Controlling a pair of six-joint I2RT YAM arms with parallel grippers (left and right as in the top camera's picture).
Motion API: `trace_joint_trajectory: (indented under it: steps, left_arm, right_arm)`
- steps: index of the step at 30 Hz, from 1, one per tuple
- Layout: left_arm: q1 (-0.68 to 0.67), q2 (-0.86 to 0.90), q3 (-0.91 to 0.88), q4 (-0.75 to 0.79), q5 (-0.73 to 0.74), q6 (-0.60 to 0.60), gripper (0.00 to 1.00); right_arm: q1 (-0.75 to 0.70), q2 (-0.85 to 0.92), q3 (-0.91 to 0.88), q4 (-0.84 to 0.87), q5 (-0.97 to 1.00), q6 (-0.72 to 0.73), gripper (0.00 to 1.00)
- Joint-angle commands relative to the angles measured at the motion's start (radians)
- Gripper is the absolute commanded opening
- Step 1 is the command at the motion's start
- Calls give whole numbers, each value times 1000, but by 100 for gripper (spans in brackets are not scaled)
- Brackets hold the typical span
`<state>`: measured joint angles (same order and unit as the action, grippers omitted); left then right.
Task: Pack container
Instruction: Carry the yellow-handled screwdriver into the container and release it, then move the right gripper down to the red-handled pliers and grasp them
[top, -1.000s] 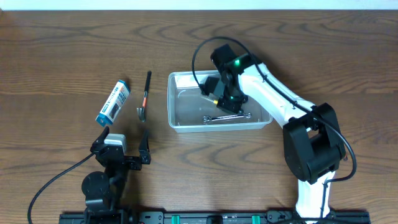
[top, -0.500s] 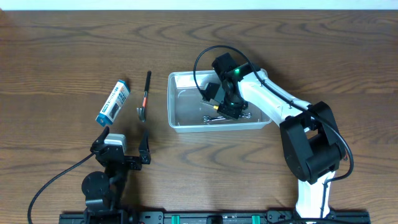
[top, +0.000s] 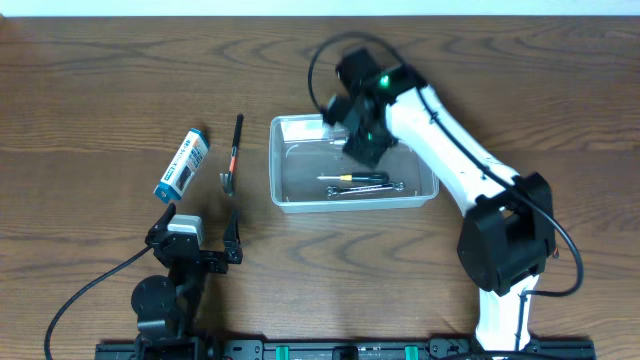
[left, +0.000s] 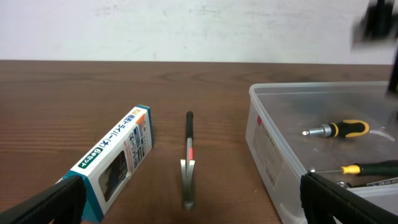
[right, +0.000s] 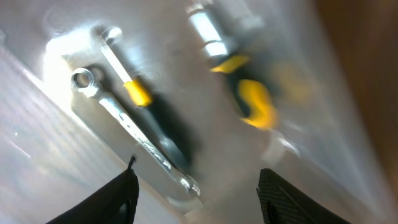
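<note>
Overhead, we count screwdrivers and wrench inside the container, hammer and box unpacked at its nine o'clock, left gripper and right gripper both spread empty.

We look straight down on the wooden table from overhead. From the left wrist we sit low on the near left, facing the far wall across the tabletop; from the right wrist we peer down at close, blurred range. All three views share the container and the slim screwdriver in it.
</note>
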<state>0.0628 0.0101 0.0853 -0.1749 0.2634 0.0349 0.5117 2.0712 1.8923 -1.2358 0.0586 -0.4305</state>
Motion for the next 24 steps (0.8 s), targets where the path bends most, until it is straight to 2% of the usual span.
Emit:
trace_joint_trajectory:
  steps: [1,7,14,24]
  left_arm:
    - [3,-6,-13,-6,13,17,98]
    - [3,-6,-13,-6,13,17,98]
    - [3,-6,-13,-6,13,17,98]
    - [3,-6,-13,-6,13,17,98]
  right_arm:
    - [-33,-5,162,-82,146,192,61]
    - [-174,-14,348,-280,145,402,59]
    - [-381,-98,350,-367,11,422,56]
    - [-583,-319,306,-423,42,441,59]
